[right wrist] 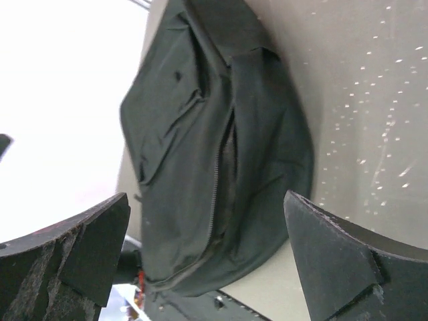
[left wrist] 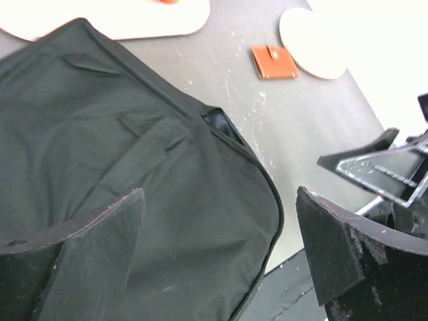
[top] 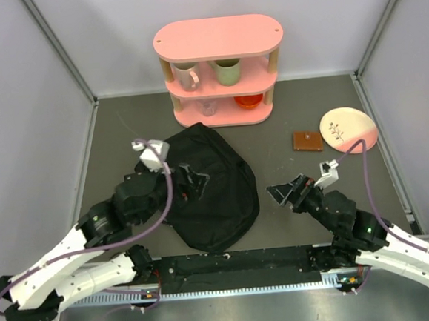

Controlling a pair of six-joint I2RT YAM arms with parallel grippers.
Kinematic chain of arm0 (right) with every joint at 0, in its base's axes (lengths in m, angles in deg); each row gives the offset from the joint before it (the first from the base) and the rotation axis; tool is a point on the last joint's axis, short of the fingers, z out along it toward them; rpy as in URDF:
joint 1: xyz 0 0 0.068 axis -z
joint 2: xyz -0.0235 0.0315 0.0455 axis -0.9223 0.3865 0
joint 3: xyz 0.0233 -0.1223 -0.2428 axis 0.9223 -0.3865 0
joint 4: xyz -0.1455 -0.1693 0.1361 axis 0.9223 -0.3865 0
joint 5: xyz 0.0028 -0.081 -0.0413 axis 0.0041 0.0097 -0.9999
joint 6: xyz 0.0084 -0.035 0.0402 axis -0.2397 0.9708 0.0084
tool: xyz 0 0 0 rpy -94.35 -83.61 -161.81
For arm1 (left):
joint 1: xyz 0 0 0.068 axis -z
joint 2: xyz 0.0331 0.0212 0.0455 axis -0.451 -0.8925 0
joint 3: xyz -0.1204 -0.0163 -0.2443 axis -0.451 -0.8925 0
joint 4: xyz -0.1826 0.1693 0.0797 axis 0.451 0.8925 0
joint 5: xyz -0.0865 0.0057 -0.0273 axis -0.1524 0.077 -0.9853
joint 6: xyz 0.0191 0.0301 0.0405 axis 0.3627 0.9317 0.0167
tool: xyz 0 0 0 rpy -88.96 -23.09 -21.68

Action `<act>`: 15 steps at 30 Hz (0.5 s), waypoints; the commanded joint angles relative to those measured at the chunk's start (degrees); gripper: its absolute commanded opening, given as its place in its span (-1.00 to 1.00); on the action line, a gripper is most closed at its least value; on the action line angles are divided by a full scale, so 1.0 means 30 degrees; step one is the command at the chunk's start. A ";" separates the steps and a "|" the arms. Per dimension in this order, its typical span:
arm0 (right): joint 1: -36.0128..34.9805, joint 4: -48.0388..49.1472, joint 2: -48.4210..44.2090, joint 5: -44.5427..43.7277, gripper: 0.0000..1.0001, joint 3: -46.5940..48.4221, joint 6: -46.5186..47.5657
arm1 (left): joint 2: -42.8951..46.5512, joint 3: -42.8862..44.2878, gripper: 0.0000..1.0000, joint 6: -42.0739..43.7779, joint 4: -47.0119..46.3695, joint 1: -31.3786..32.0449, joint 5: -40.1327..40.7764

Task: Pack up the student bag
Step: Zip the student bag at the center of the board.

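Observation:
The student bag point(top: 209, 187) is a floppy black backpack lying flat on the grey table, left of centre. It fills the left wrist view point(left wrist: 134, 167) and shows in the right wrist view point(right wrist: 214, 147) with a partly open zipper. My left gripper point(top: 192, 178) is open and empty, hovering over the bag's middle. My right gripper point(top: 282, 192) is open and empty, just right of the bag, apart from it. A brown wallet point(top: 307, 140) lies on the table to the right of the bag, also in the left wrist view point(left wrist: 274, 62).
A pink shelf point(top: 221, 71) stands at the back with two mugs, a glass and a red bowl. A pink plate point(top: 348, 129) lies right of the wallet. Grey walls enclose three sides. A black rail point(top: 237, 263) runs along the near edge.

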 commanded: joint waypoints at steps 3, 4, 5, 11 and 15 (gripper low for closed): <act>0.0135 -0.1755 0.4628 0.0687 0.95 0.2963 0.1508 | 0.0766 0.0525 0.98 -0.2255 0.4268 -0.0487 0.5170; 0.0135 -0.1785 0.5487 0.1591 0.96 0.3290 0.1567 | 0.0358 0.0350 0.98 -0.2609 0.4710 -0.0633 0.5549; 0.0135 -0.1815 0.6250 0.2064 0.96 0.3613 0.1654 | 0.0208 0.0000 0.98 -0.3106 0.5672 -0.0896 0.5669; 0.0135 -0.0823 1.0707 0.4935 0.98 0.4642 0.1916 | 0.1581 -0.2983 0.97 -0.4838 0.5302 -0.2942 0.4153; 0.0135 0.1311 1.1997 0.6897 0.98 0.4408 0.1890 | 0.3395 -0.4658 0.97 -0.5133 0.4688 -0.4616 0.2568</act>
